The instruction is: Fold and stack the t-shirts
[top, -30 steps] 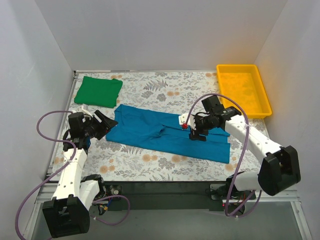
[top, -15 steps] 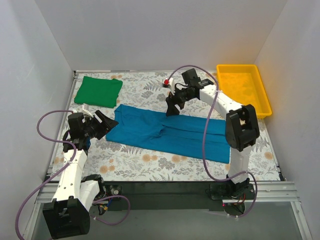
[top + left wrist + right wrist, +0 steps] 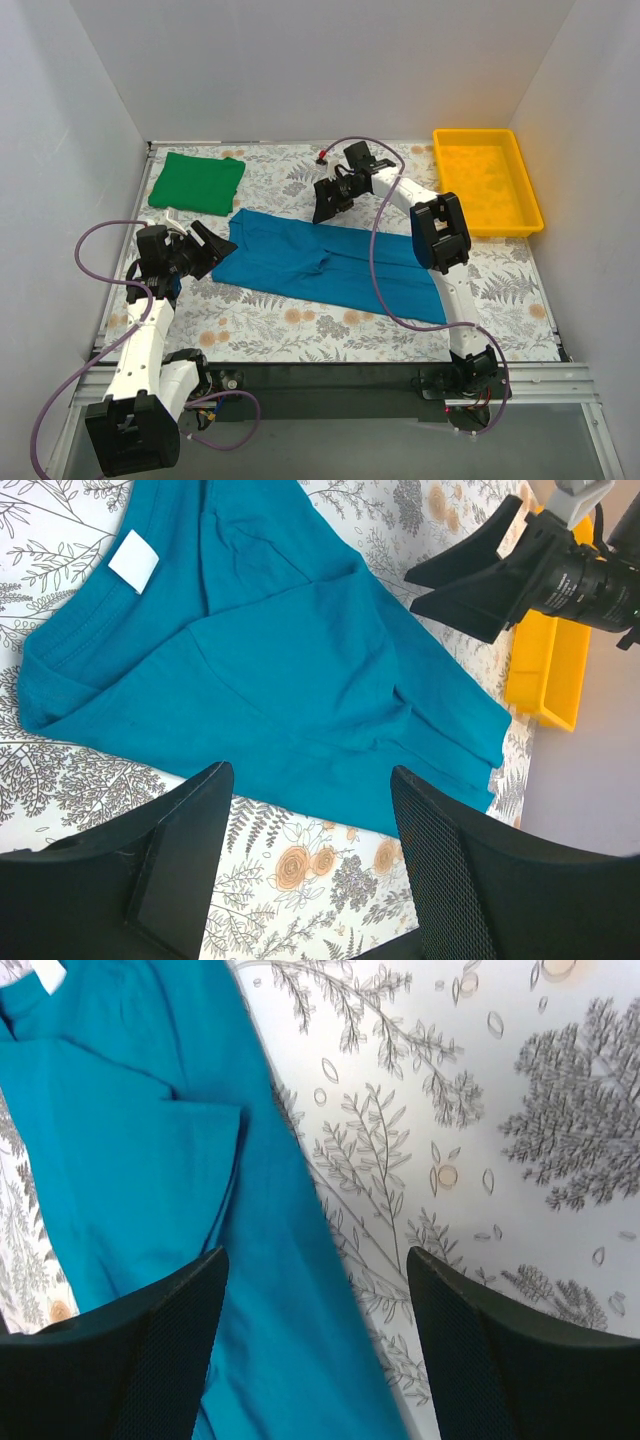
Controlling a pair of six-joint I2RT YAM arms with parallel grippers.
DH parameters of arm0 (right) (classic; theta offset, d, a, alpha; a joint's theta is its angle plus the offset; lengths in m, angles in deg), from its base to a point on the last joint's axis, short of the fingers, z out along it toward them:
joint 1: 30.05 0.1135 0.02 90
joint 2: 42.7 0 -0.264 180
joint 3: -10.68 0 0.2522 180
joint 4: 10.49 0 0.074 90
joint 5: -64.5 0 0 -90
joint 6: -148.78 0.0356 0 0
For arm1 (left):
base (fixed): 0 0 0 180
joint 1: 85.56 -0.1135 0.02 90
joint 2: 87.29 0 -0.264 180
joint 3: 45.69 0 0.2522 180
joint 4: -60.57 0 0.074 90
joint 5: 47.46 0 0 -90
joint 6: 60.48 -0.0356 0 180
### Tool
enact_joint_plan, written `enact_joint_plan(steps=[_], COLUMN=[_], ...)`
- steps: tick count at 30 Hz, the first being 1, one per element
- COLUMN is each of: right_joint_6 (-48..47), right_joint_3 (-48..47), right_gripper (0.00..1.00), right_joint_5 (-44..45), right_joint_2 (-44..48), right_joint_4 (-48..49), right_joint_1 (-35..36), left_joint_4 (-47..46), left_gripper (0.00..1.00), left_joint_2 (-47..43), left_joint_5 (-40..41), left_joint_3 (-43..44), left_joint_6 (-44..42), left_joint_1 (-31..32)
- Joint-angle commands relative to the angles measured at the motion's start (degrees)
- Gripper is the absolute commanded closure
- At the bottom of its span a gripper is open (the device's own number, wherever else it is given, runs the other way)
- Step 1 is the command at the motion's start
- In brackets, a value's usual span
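Right gripper (image 3: 315, 1260), black textured fingers spread and empty, hovers over the far edge of the soft teal-blue cloth t-shirt (image 3: 130, 1180) lying flat beneath it, while the left gripper (image 3: 308, 775) gapes likewise near the collar end.

Yellow plastic tray (image 3: 487, 182) at the far right corner of the floral-patterned table (image 3: 300, 330).
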Motion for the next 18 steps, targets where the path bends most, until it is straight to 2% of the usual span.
enact_joint_plan(steps=[1,5,11,17,18], right_joint_6=[2.7,2.8,2.3,2.3,2.2], right_joint_3=[-4.5,-4.8,-3.3,-3.7,-3.8], right_gripper=[0.21,0.23,0.35,0.53,0.59], right_joint_5=[-0.5,-0.6,-2.2,-0.9,-0.6], right_joint_2=[-1.2,-3.5,-4.8,-5.0,-5.0], right_joint_4=[0.1,0.1,-0.1,-0.2,-0.2], right_joint_1=[0.7,1.3,2.9,3.1,3.1], left_joint_4=[-0.7,-0.7,-0.7,-0.7,-0.6], left_gripper=[0.37,0.37,0.37,0.37,0.37], left_joint_2=[-0.1,-0.1,0.0,0.0,-0.1], left_joint_5=[-0.5,-0.3,-0.3,-0.4,-0.4], left_joint_3=[-0.3,-0.3,-0.4,-0.3,-0.4], left_joint_6=[-0.9,-0.9,-0.8,-0.8,-0.8], left_joint_1=[-0.3,-0.3,-0.3,-0.3,-0.3])
